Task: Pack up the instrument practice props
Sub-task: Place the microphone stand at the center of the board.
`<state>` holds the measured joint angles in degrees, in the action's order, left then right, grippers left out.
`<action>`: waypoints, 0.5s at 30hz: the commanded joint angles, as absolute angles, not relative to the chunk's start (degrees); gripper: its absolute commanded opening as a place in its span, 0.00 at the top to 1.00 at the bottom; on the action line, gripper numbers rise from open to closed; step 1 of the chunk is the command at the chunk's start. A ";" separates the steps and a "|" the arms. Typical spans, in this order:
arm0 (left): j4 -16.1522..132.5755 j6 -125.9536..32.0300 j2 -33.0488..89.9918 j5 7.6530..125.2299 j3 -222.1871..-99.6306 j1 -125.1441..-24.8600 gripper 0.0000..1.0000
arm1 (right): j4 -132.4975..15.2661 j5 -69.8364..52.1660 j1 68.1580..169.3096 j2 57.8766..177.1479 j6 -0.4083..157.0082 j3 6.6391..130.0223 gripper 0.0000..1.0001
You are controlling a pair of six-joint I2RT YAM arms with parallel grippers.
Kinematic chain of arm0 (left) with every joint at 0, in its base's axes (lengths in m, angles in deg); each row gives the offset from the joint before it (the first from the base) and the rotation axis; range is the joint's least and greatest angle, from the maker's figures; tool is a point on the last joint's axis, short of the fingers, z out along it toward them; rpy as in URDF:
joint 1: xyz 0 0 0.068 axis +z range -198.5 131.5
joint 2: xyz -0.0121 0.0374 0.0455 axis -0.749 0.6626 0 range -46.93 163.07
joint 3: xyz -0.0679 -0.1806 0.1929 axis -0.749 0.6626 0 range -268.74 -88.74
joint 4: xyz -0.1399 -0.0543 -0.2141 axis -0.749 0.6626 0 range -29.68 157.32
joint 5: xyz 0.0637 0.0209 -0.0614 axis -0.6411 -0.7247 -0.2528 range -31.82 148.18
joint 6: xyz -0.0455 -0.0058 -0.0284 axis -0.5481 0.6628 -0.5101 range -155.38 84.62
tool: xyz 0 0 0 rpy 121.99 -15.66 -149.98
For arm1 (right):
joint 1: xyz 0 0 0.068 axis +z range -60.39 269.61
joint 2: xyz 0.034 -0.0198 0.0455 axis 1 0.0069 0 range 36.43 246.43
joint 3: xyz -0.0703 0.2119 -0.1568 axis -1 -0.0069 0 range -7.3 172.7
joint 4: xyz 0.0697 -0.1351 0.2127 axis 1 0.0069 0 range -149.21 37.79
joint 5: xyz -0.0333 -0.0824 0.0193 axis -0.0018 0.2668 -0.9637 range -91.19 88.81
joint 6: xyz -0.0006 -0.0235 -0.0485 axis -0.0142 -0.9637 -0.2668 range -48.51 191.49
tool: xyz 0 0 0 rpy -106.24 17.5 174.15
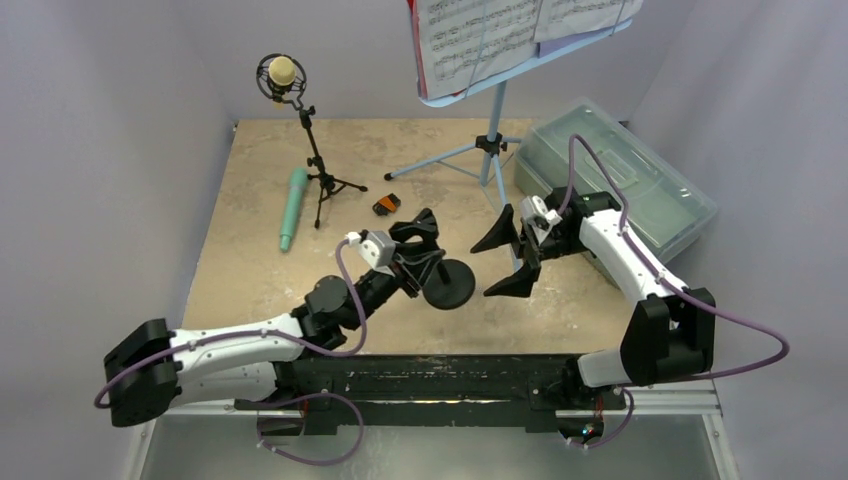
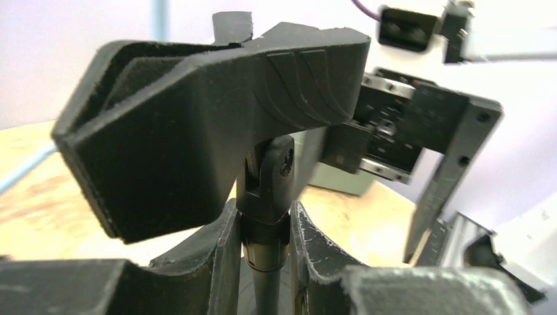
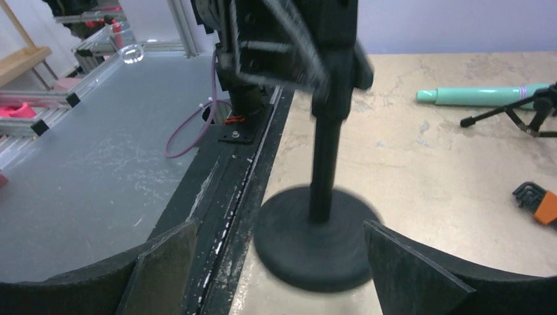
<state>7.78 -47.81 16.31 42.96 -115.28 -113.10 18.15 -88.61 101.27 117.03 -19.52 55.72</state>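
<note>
My left gripper is shut on the black round-base pole just under its clip holder. In the left wrist view both fingers press the pole's neck. My right gripper stands wide open just right of the pole, nothing between its fingers; the pole's round base lies ahead of them. A teal tube lies on the table at the left. A beige microphone sits on a black tripod. The light-blue music rack holds music sheets.
A translucent grey-green plastic box with its lid shut stands at the right, behind my right arm. A small orange and black tool lies mid-table. The black base rail runs along the table's near edge.
</note>
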 commanded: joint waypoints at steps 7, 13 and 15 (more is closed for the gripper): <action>38.30 -47.83 -2.87 29.63 -117.71 -99.70 1.00 | -38.51 -67.01 99.18 109.24 50.45 45.91 0.01; 51.13 -47.71 -4.68 11.47 -123.41 -94.64 1.00 | -45.95 -60.56 99.17 104.46 58.39 42.97 0.01; 52.97 -48.03 -5.01 6.59 -124.55 -92.71 1.00 | -46.02 -60.18 99.18 104.21 58.39 42.97 0.01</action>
<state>48.70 -47.79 -3.19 21.21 -118.30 -95.68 -36.43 -64.94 99.21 105.71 48.87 42.91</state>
